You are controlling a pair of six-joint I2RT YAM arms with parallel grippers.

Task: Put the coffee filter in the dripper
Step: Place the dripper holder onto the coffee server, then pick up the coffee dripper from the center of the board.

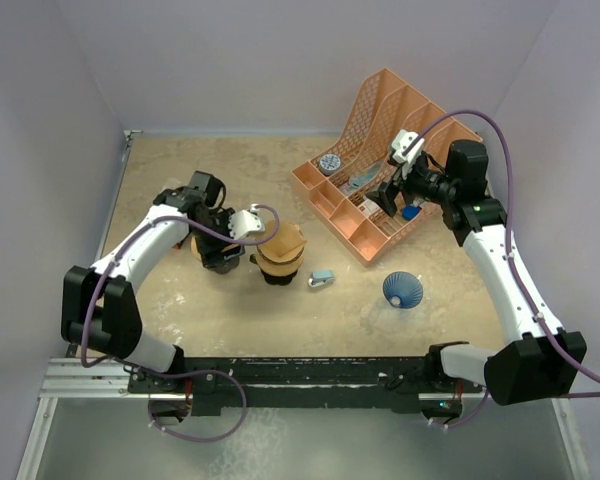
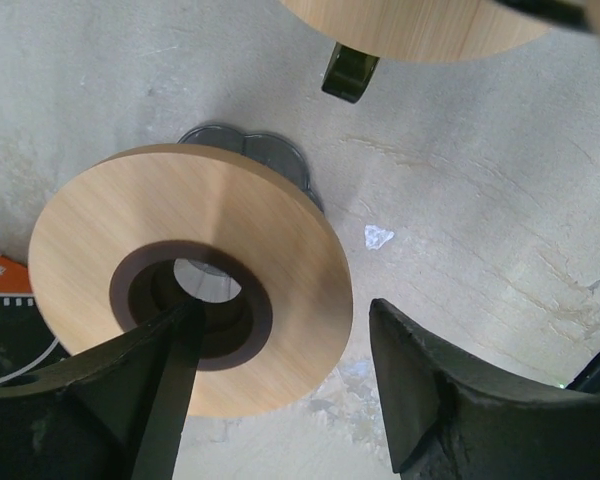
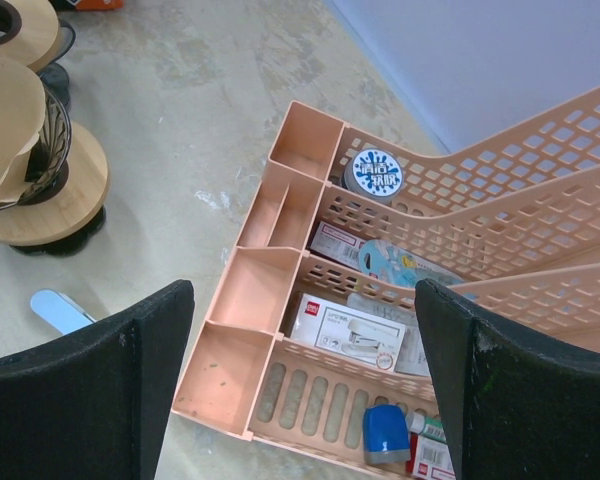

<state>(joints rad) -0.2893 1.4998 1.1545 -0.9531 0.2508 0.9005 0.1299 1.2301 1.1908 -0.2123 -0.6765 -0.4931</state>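
Note:
A brown paper coffee filter [image 1: 281,240] sits in a wire dripper on a round wooden base [image 3: 42,205]; the filter also shows in the right wrist view [image 3: 8,125]. My left gripper [image 1: 223,252] is open just left of it, over a wooden ring stand with a dark centre hole [image 2: 195,265]. Its left finger [image 2: 155,400] lies across the hole and its right finger [image 2: 435,400] stands clear of the rim. A blue ribbed cone [image 1: 403,290] lies on the table to the right. My right gripper [image 1: 388,195] is open and empty above the orange organizer [image 1: 375,240].
The organizer [image 3: 250,300] holds a stapler box [image 3: 352,335], a blue stamp [image 3: 385,432], a round tin [image 3: 371,172] and packets. A small light-blue object [image 1: 322,278] lies beside the dripper base. White walls enclose the table at the back and sides.

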